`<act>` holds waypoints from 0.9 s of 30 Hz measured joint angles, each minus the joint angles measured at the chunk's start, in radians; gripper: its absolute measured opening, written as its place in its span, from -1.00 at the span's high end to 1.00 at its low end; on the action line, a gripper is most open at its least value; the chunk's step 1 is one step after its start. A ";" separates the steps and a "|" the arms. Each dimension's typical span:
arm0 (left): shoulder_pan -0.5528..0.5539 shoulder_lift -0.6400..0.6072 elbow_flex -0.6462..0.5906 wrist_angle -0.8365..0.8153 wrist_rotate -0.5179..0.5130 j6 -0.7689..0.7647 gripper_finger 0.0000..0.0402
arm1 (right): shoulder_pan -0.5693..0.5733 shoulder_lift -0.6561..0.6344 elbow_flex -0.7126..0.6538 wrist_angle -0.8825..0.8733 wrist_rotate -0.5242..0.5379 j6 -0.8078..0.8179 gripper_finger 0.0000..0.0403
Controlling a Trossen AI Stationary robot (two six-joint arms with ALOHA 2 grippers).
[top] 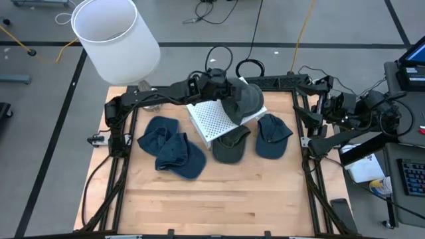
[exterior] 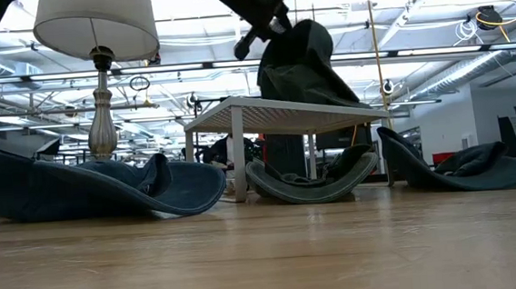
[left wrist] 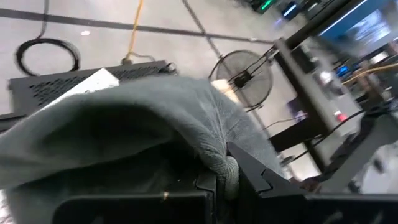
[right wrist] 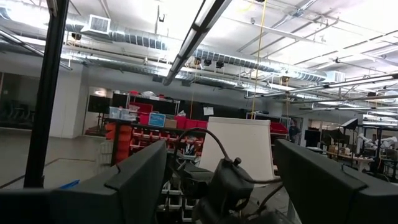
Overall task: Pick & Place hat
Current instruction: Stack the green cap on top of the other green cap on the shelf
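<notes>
Crumpled grey-green hat (left wrist: pixel 155 124), seemingly a cap, hangs pinched in the left end effector (top: pixel 226 89).

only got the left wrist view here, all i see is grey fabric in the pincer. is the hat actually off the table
Observer: Yes. In the low view the grey hat hangs from the left pincer above the white perforated stand, clear of the wood.
Operator: any other hats around
Observer: Four. A grey-green hat lies partly under the stand's front edge, a blue hat to its right, and two blue hats overlapping to its left.
Operator: where's the other arm
Observer: The right pincer is parked off the table's right edge, open, holding nothing.
</notes>
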 joint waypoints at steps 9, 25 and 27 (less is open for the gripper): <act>0.000 0.000 0.000 -0.125 -0.021 0.008 0.92 | 0.000 0.000 0.000 0.000 0.000 0.000 -0.44; 0.000 0.013 -0.001 -0.159 -0.043 -0.053 0.92 | 0.000 0.042 0.000 -0.035 0.000 0.027 -0.44; -0.003 0.028 -0.001 -0.136 -0.043 -0.060 0.92 | 0.000 0.047 0.000 -0.039 0.000 0.027 -0.44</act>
